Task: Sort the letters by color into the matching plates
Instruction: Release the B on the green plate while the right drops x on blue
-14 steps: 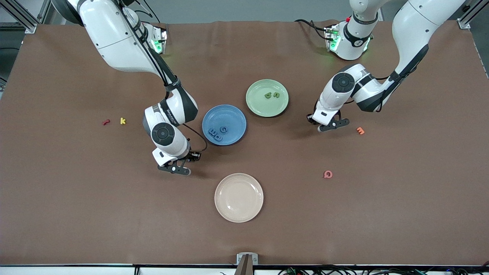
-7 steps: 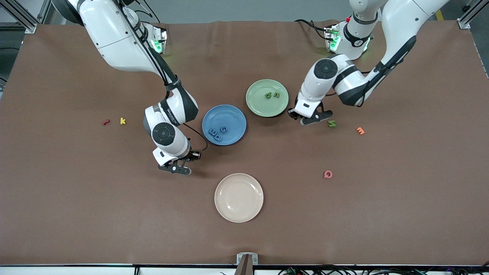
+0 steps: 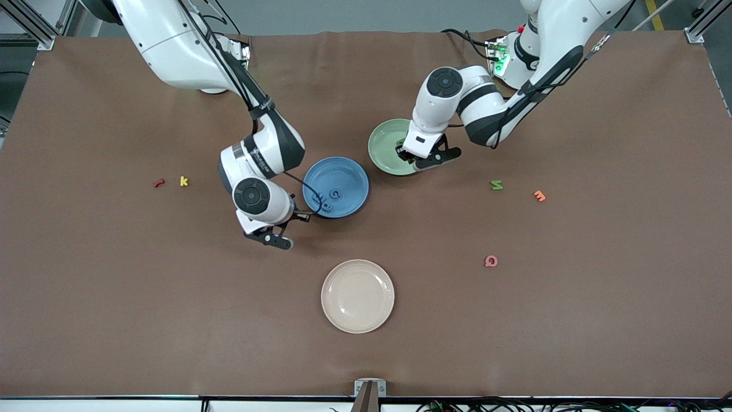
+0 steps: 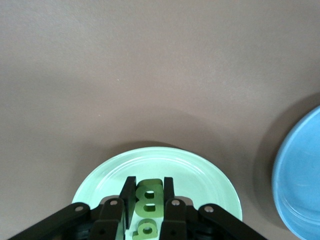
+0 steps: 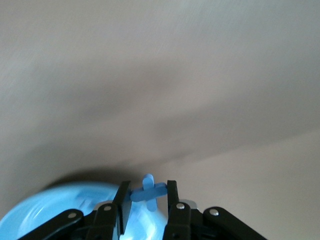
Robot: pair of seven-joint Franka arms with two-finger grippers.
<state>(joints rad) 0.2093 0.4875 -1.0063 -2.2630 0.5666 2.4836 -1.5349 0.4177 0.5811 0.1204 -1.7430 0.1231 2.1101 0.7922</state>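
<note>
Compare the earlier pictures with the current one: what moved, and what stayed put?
The left gripper swung from the table onto the green plate, shut on a green letter. The right gripper carried its blue letter toward the blue plate. Both plates, the cream plate and the scattered letters stayed.

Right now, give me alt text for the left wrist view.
The left gripper is shut on a dark green letter over the pale green plate, where another green letter lies. Brown table surrounds it; the blue plate shows at the edge.
</note>
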